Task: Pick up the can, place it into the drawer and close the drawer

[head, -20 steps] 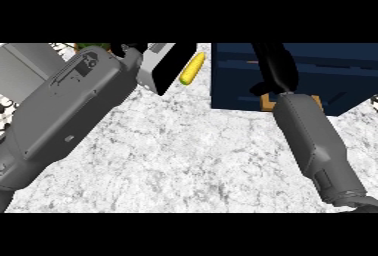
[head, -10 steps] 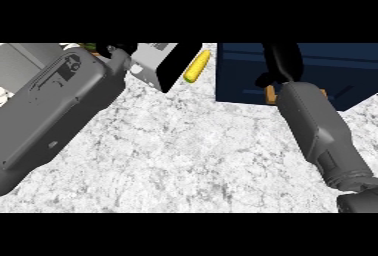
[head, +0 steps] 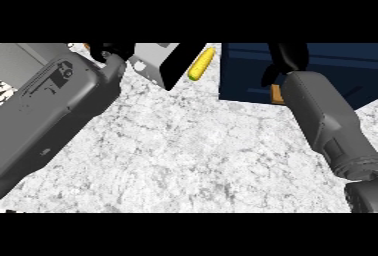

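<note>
The dark blue open drawer (head: 247,75) fills the upper right of the head view. My right hand (head: 288,56) reaches over it, black and cut off by the view's top edge. A small orange patch (head: 276,94) shows beside my right wrist, largely hidden by the forearm; it may be the can, but I cannot tell. My left hand (head: 111,51) is at the top left, only partly visible at the end of its big grey forearm.
A yellow oblong object (head: 201,64) lies at the top centre beside a grey box with a black panel (head: 159,64). A white marbled counter (head: 199,155) spreads between my two forearms. A grey surface (head: 26,62) shows at the far left.
My right arm has pushed slightly farther up and right over the drawer. The left hand has drifted left and slightly down, away from the view's top edge.
</note>
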You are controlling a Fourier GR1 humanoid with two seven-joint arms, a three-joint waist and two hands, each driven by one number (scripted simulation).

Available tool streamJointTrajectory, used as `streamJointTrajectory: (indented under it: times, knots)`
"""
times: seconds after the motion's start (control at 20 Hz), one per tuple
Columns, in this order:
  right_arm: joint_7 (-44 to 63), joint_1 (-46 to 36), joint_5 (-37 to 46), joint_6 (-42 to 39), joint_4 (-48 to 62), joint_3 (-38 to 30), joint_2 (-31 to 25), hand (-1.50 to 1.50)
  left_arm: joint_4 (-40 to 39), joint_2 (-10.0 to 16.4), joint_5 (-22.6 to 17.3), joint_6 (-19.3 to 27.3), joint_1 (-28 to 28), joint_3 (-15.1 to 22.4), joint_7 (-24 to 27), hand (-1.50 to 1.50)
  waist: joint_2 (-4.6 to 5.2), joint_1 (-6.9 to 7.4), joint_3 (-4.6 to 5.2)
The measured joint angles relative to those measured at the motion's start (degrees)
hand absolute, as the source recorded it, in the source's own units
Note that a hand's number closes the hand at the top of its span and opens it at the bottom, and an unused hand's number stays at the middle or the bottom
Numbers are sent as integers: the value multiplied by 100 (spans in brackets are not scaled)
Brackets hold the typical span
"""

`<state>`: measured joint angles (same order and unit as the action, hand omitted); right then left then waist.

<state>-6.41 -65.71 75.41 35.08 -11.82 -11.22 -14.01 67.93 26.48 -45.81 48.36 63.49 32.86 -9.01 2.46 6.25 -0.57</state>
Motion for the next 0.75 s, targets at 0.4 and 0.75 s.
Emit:
streamJointTrajectory:
  times: [0.4,0.75]
  knots:
    - [-1007,-189,-840,-673,185,-767,10,-150,168,59,51,17,-64,-21,-81,-150,17,-66,-11]
    - [-1676,-263,-1929,-1237,147,-1797,107,-150,387,182,61,14,-244,-36,-174,-150,-33,-87,-6]
